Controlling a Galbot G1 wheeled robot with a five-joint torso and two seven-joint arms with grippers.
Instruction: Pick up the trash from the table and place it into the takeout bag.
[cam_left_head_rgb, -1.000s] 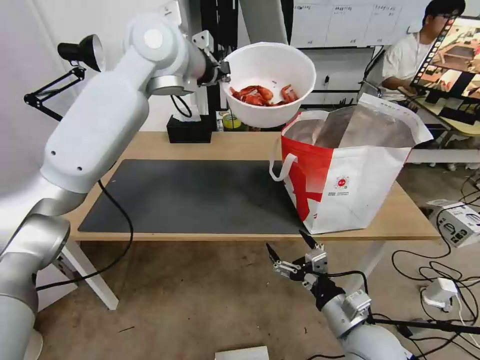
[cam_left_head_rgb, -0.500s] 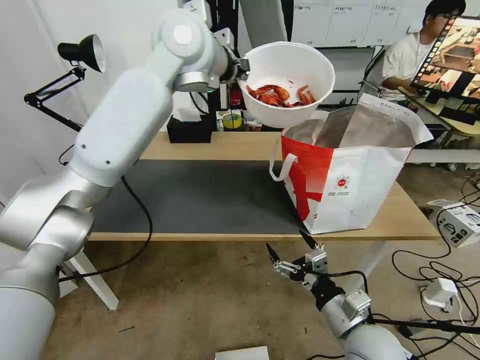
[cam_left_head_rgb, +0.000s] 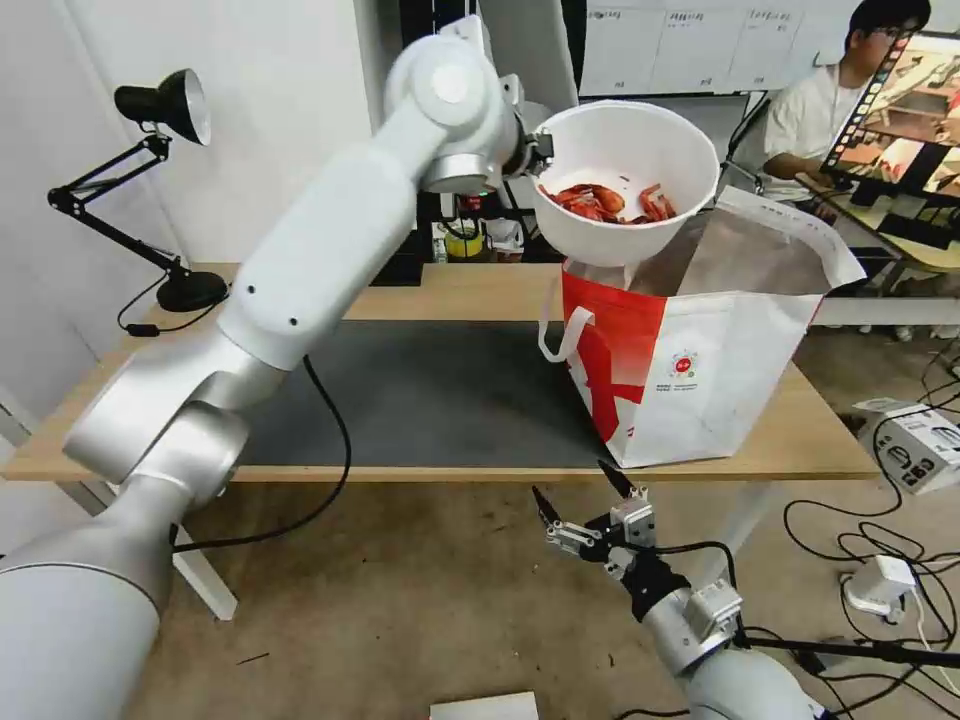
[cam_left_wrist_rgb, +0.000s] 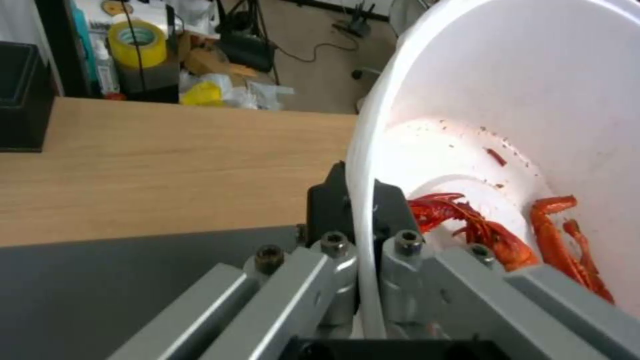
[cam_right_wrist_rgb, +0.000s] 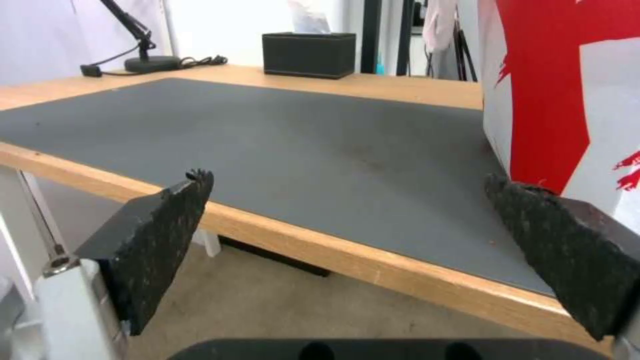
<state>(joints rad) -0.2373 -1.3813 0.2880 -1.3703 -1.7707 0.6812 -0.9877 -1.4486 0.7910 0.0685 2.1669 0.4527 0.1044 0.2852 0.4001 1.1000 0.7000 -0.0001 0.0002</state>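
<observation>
Table level first: right gripper (cam_left_head_rgb: 585, 497) parked just above tabletop height, in front of the near edge of the table (cam_left_head_rgb: 480, 285), jaws spread wide with nothing between the black pads (cam_right_wrist_rgb: 163, 235). Idle by the look of it, kept clear of the left arm's path overhead.

On the tabletop, dark grey mat (cam_left_head_rgb: 430, 390) bare across its middle; no loose trash to be seen on it, so probably the last piece in hand. At the right end, takeout bag (cam_left_head_rgb: 700, 350) standing upright, mouth gaping, silver foil lining exposed, a white loop handle hanging on its left side. Placed open like that to take a drop from above.

Higher and farther back, left gripper (cam_left_wrist_rgb: 360, 197) pinched narrow on the rim of the white bowl (cam_left_head_rgb: 625, 175), one finger outside the wall and one inside, just beside the red shells (cam_left_head_rgb: 610, 203). Bowl carried by its edge, tilted slightly toward the head camera, shells gathered on the bottom. Held above the bag's far left corner, lower edge overlapping the bag's rim; touching or just clear, hard to tell. Judged as the carry stage close to release, with the bowl not yet lowered inside.

Far edge: black tissue box (cam_right_wrist_rgb: 308, 54), left alone, and a desk lamp (cam_left_head_rgb: 165, 100) at the far left.
</observation>
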